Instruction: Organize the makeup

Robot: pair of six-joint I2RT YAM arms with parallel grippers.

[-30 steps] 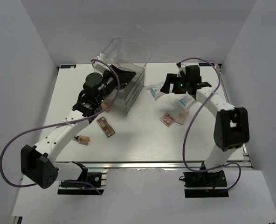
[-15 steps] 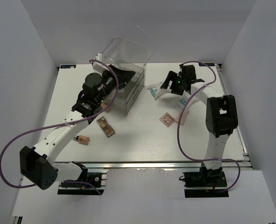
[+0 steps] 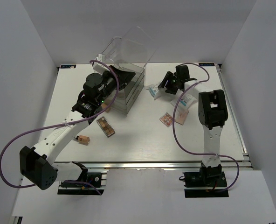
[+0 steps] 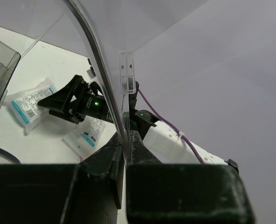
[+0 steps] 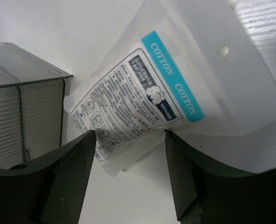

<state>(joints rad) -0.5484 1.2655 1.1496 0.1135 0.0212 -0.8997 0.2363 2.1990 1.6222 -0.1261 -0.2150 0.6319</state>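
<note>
My right gripper (image 3: 162,87) is open and low over a white-and-blue cotton packet (image 3: 153,90). In the right wrist view the packet (image 5: 147,100) lies flat on the table with its near corner between my open fingers (image 5: 72,177). A second packet (image 3: 186,99) lies to the right. A pink palette (image 3: 167,119) and a pink item (image 3: 181,116) lie nearer the front. A brown palette (image 3: 106,126) and a tan foundation bottle (image 3: 82,139) lie at the left. My left gripper (image 3: 120,74) is shut on the edge of the clear lid (image 4: 105,79) and holds it raised.
The clear box with drawers (image 3: 128,91) stands at the back centre, close to the left of the packet; its corner shows in the right wrist view (image 5: 21,112). White walls enclose the table on three sides.
My right gripper has moved left and lower onto the packet next to the box, and the right arm has folded back. The left arm has held still with the lid.
</note>
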